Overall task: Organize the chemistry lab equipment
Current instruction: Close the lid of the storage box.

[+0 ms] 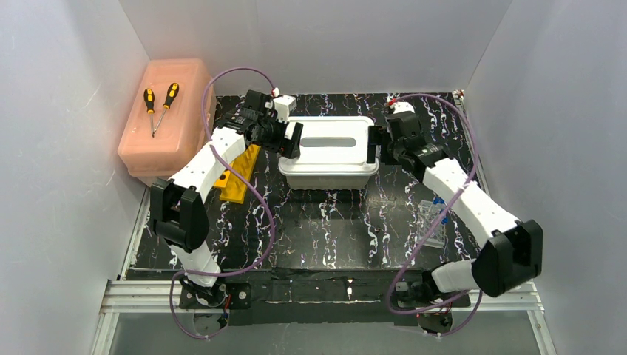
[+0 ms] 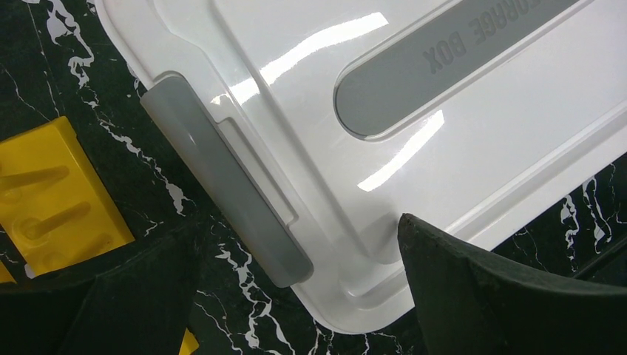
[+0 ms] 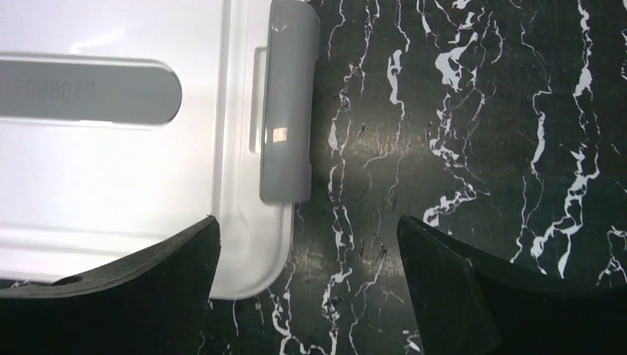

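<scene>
White walls close round a black, white-veined desk (image 1: 325, 229). Toward its far edge, about midway along, sits a white storage box (image 1: 325, 159) with its lid on. The left claw (image 1: 293, 139) hangs at the box's left end with its fingers spread wide. The lid's corner and a gray latch (image 2: 229, 192) lie between them, ungripped. The right claw (image 1: 373, 144) hangs at the right end, also spread wide, over the other gray latch (image 3: 287, 103). The yellow slotted tube rack (image 1: 240, 174) lies on the desk just left of the box, under the left arm. At the far-left corner stands a translucent pink box (image 1: 166, 140) with two screwdrivers (image 1: 171, 95) on top. Near the right edge lies something clear (image 1: 432, 222), too small to make out.
</scene>
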`<state>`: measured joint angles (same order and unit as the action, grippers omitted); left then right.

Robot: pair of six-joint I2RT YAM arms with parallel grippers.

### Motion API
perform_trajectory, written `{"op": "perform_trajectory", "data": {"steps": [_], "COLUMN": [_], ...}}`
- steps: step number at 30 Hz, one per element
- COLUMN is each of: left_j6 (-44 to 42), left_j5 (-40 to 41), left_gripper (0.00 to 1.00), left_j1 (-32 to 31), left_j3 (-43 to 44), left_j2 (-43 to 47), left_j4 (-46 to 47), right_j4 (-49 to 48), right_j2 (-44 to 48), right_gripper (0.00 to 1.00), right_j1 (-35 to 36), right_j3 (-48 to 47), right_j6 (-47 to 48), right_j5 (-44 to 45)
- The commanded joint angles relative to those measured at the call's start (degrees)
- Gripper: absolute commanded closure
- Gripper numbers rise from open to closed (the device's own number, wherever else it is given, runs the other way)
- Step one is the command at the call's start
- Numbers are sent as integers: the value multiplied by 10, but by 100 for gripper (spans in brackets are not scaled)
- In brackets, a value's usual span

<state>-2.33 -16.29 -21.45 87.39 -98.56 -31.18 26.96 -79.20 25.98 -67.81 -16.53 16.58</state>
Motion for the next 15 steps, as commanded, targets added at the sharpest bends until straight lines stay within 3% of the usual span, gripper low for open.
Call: {"op": "perform_trajectory", "data": {"steps": [1,8,12,15], "left_j6": [7,5,-3,-10], "left_j5": [4,12,18,24], "left_gripper": [2,2,2,2], "left_j1": [6,11,13,16], "left_j3": [39,71,84,89], "left_j2": [40,47,50,55], "left_j4": [-39,-75,-91,-99], "right_j4": [66,103,125,142], "right_j2": [62,98,80,63], "right_gripper": [5,14,25,28], "right_j1": [3,3,3,3], "right_j3": [-2,100,144,173], "right_j6": [-21,-81,-120,-147], "right_j5": [2,-5,13,40]}}
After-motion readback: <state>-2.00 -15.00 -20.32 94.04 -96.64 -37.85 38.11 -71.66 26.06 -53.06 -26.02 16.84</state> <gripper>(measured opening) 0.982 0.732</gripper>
